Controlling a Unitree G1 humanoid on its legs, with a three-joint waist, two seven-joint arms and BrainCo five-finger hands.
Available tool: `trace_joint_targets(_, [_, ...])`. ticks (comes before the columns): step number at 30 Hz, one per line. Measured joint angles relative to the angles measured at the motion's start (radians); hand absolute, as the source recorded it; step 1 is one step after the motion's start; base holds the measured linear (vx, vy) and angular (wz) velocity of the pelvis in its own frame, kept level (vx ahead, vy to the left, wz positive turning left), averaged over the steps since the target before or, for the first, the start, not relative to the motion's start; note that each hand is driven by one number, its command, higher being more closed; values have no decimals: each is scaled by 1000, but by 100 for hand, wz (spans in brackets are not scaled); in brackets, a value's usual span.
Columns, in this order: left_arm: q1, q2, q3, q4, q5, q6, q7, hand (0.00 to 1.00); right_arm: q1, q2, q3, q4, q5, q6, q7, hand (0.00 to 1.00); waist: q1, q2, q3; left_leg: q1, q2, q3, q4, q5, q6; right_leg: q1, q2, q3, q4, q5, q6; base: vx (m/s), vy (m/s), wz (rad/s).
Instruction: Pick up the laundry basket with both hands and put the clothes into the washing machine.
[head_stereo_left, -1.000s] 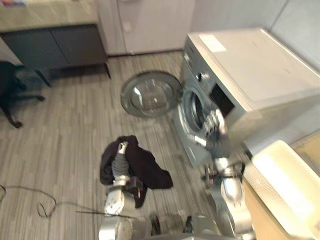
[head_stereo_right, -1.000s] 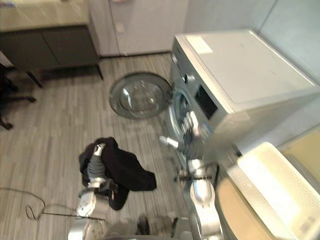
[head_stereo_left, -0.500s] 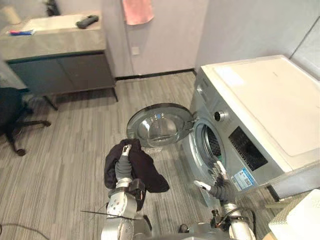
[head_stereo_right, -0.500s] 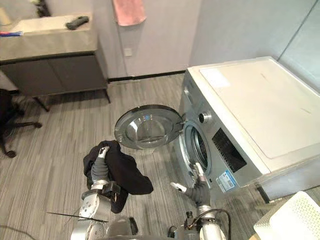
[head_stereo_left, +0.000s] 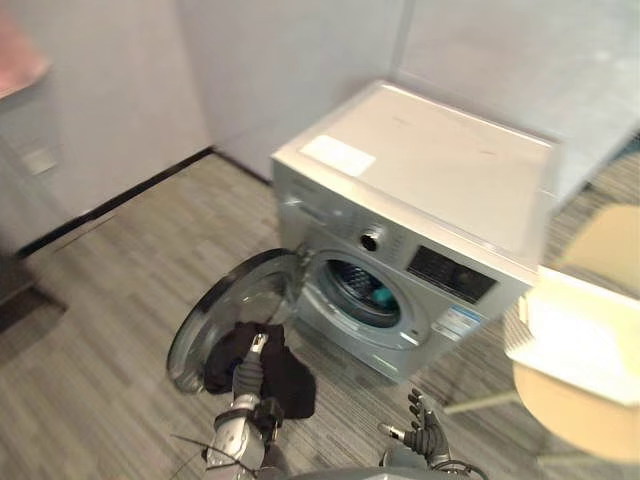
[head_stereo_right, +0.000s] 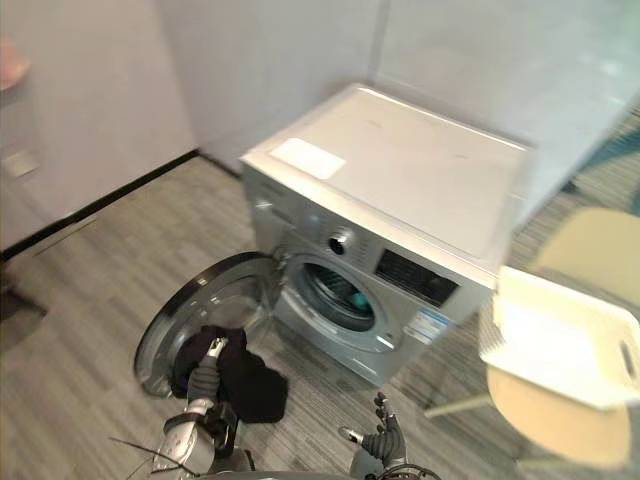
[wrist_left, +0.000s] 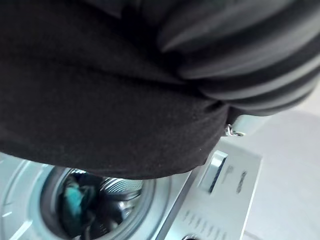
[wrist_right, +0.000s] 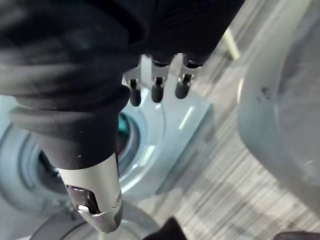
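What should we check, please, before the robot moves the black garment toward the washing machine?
1. The door of the washing machine is open: ok.
2. The black garment rides on the left hand: ok; the grip: ok.
3. Room in the drum: cannot tell; a teal item lies inside.
4. The right hand is free and open: ok.
5. Garment lined up with the drum: not ok; it hangs over the door, off to the side.

Matt soft cloth: black garment (head_stereo_left: 290, 375); smooth satin silver casing: washing machine (head_stereo_left: 450, 170); grey wood-grain: floor (head_stereo_left: 100, 400).
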Motion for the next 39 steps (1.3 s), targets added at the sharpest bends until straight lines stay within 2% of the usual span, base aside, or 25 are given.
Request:
trace_joint_targets(1, [-10,0,-3,25,-4,1,-6,100,-23,-12,-9,49,-25,-11,4,0,0,3,-1,17,13,47,-10,-16,-15,2,-26,-95,5,-8,-26,-120,-10,-146])
trace_joint_targets(3, [-51,11,-15,88,-26,9,-23,100,-51,-29,-35,89,-37,-16,20,0,-20,7,2,20,24,64,-27,-18,-38,-23,-40,-135,10,-8,-26,-77,-110,-75])
trace_joint_targets(5, [-88,14,-30,148,-40,15,-25,100,-72,-32,-76,121,-14,-18,43,0,-38,3,2,17,27,53,-40,-6,-58,-51,-28,-133,30,-15,-7,51,-182,-27])
trace_joint_targets(8, [-118,20,-47,235,-62,26,-26,100,-74,-29,-83,119,-2,-25,65,0,-63,-1,-6,32,21,44,-126,67,-76,-72,4,-123,30,-21,-18,86,-185,-22])
trace_joint_targets(10, [-143,11,-39,275,-79,40,-24,100,-77,-33,-86,121,4,-21,75,0,-60,-5,-8,49,32,57,-178,102,-89,-66,38,-125,-8,-19,-20,105,-166,-15])
trace_joint_targets(11, [-141,9,-31,275,-94,40,-23,100,-82,-33,-92,129,5,-17,81,0,-58,8,-2,57,64,64,-187,109,-99,-61,75,-129,-30,-20,-21,129,-182,-24])
trace_joint_targets(12, [-136,14,-6,276,-110,40,-22,100,-90,-37,-94,138,7,-13,81,0,-58,8,-2,60,107,60,-168,110,-100,-38,122,-141,-60,-19,-28,140,-194,-30])
trace_joint_targets(13, [-133,14,10,279,-119,40,-20,100,-100,-43,-92,148,8,-12,82,0,-56,9,-2,58,129,51,-145,110,-99,-24,148,-146,-80,-14,-40,159,-218,-38])
trace_joint_targets(14, [-128,17,35,285,-150,40,-14,100,-119,-59,-77,160,11,-7,81,0,-55,10,-1,43,181,24,-78,112,-91,5,195,-147,-110,-13,-59,195,-217,-39])
trace_joint_targets(15, [-125,26,40,292,-179,40,-3,100,-133,-76,-56,169,11,1,81,0,-57,12,0,14,221,-23,0,124,-48,34,231,-147,-131,-12,-76,206,-208,-36])
trace_joint_targets(16, [-127,28,40,299,-180,40,1,100,-141,-85,-46,172,11,6,81,0,-58,13,2,-4,237,-46,40,137,-27,47,244,-144,-142,-7,-86,214,-183,-24])
trace_joint_targets(17, [-136,34,36,300,-196,41,4,100,-156,-93,-22,176,11,15,81,0,-57,7,20,-47,253,-81,123,156,11,70,253,-137,-159,-3,-98,158,-125,-18])
trace_joint_targets(18, [-173,35,31,300,-213,42,9,100,-181,-118,17,162,12,25,82,0,-53,3,66,-121,234,-136,234,97,3,83,251,-126,-166,2,-109,113,-96,-13])
trace_joint_targets(20, [-251,34,22,299,-221,41,27,100,-228,-121,26,125,23,35,76,0,-53,-19,138,-211,166,-170,279,43,1,52,226,-123,-128,0,-112,-25,-1,-10])
trace_joint_targets(21, [-351,34,15,300,-247,39,62,100,-345,-118,27,151,45,51,8,0,-53,-20,189,-329,87,-205,259,41,3,-45,198,-123,-47,-1,-112,-154,115,-36])
trace_joint_targets(22, [-453,20,5,300,-269,30,100,100,-459,-124,28,188,80,59,-60,0,-38,22,232,-404,42,-205,178,102,18,-145,198,-123,34,-9,-102,-165,172,-58])
trace_joint_targets(23, [-496,15,4,302,-278,26,117,100,-516,-121,35,209,99,61,-79,0,-26,37,264,-412,49,-192,186,59,50,-171,205,-118,67,-32,-99,-134,194,-54])
trace_joint_targets(24, [-607,21,9,319,-295,15,149,100,-615,-104,89,233,144,65,-108,0,-18,27,326,-452,41,-194,239,34,43,-232,178,-110,162,-80,-87,-133,135,-22])
trace_joint_targets(25, [-692,22,9,322,-311,-3,180,100,-671,-75,147,224,175,59,-125,0,-13,27,366,-501,41,-195,306,10,62,-292,149,-110,253,-109,-86,-132,94,3])
trace_joint_targets(26, [-724,19,8,329,-321,-17,193,100,-689,-61,166,220,190,51,-135,0,-9,27,375,-531,44,-200,344,-3,66,-323,133,-105,297,-127,-86,-183,68,4])
trace_joint_targets(27, [-798,7,10,351,-338,-40,227,100,-713,-2,206,197,223,44,-143,0,4,25,391,-607,59,-208,446,-33,75,-408,114,-95,418,-164,-81,-139,45,-5])
trace_joint_targets(29, [-834,-4,15,349,-344,-56,244,100,-717,-4,269,149,252,31,-141,0,6,26,393,-674,80,-210,529,-72,86,-480,104,-86,503,-193,-79,-146,33,-25])
trace_joint_targets(31, [-882,-27,45,347,-344,-73,263,100,-711,4,270,71,297,15,-148,0,5,27,402,-764,105,-216,623,-113,98,-580,100,-66,596,-215,-67,-173,45,-41])
trace_joint_targets(33, [-921,-40,55,338,-345,-80,271,100,-694,3,255,15,360,-16,-168,0,-2,27,404,-873,122,-219,707,-146,112,-697,90,-58,674,-242,-73,-174,35,-34])
trace_joint_targets(39, [-961,-80,113,288,-374,-99,311,100,-598,-9,261,-88,447,-35,-156,0,2,26,404,-1052,132,-234,789,-156,114,-878,66,-46,774,-245,-81,-101,-7,-5])
